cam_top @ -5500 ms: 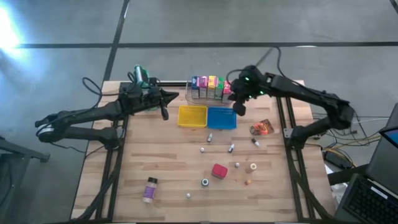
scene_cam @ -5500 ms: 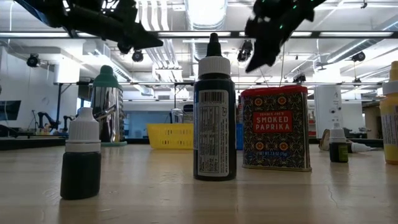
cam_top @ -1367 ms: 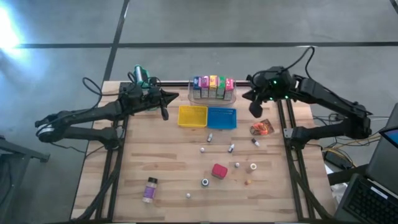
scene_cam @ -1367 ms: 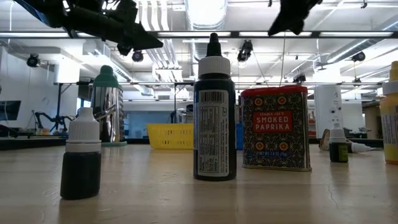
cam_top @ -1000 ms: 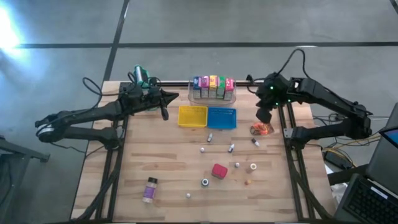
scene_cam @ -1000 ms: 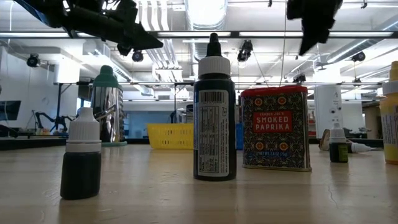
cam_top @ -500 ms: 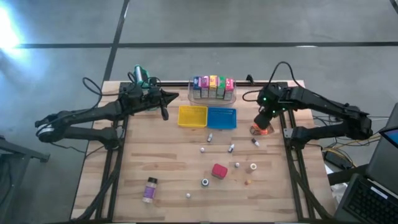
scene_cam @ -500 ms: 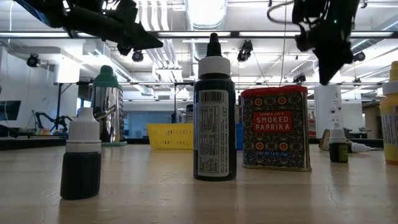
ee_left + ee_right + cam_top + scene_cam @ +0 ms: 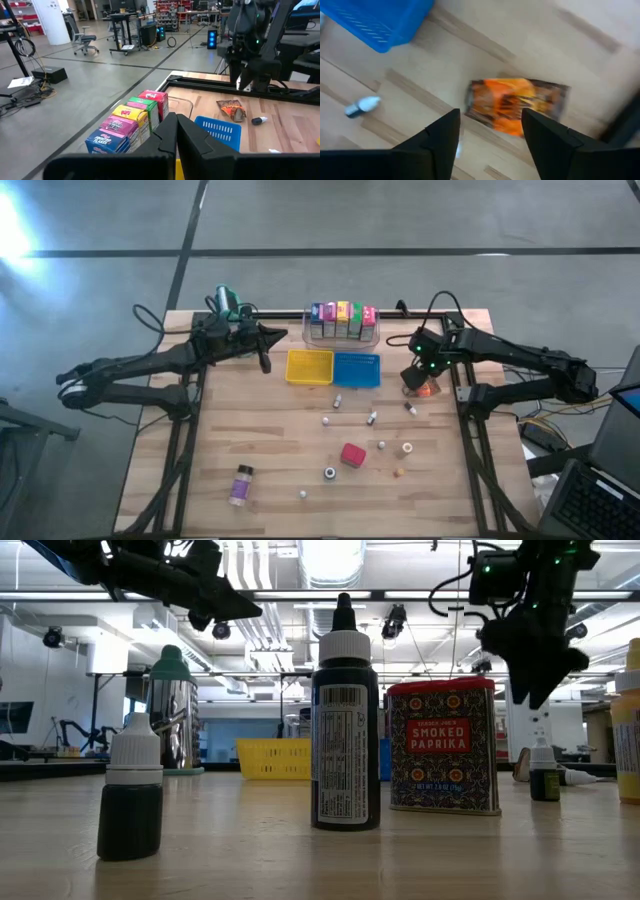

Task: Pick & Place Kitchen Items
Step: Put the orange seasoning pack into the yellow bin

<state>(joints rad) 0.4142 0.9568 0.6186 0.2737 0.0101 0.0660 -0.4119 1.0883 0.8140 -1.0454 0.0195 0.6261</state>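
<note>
An orange pouch lies flat on the table near its right edge, also seen in the high view. My right gripper hangs open just above it, pointing down, one finger over each side of the pouch. Several colourful cartons stand in a clear bin at the far edge. A red block, a paprika tin, stands mid-table among tiny white pieces. My left gripper waits shut and level in the air left of the trays.
A yellow tray and a blue tray sit side by side in front of the bin. A tall container with a teal top stands at the far left. Small bottles and a jar are scattered nearer me.
My right gripper has come down from just right of the carton bin toward the orange pouch, moving a little toward the near edge, and it has rolled about its own axis on the way. The pouch has stayed where it was.
</note>
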